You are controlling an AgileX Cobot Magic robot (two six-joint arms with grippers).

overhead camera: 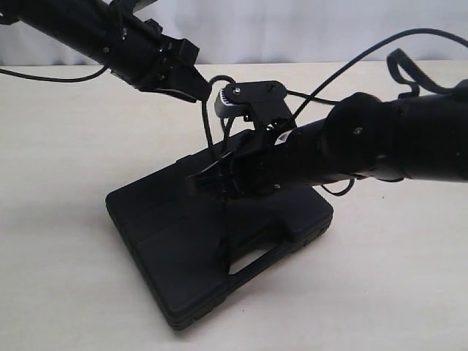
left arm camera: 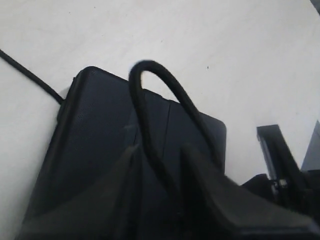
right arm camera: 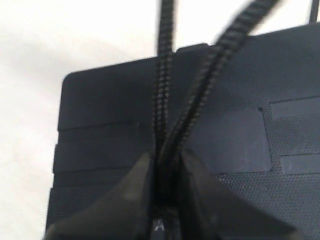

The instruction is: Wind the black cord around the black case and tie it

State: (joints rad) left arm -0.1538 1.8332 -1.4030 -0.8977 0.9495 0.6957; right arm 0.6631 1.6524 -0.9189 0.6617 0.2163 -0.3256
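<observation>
The right gripper (right arm camera: 166, 159) is seen clamped on two strands of the black cord (right arm camera: 161, 100), low over the lid of the black case (right arm camera: 100, 100). From there the strands are carried steeply upward to the left gripper (left arm camera: 160, 150). Its jaws are held apart, with the cord's bend arched beyond them and one strand lying in the gap. The case is laid flat on the table (overhead camera: 66, 161), near the middle of the exterior view. Its long axis is run from near left to far right, with the handle cut-out (overhead camera: 248, 261) set in the near right edge. Bare tabletop is shown along every visible edge of the case, while the room above the lid is taken up by both arms.
</observation>
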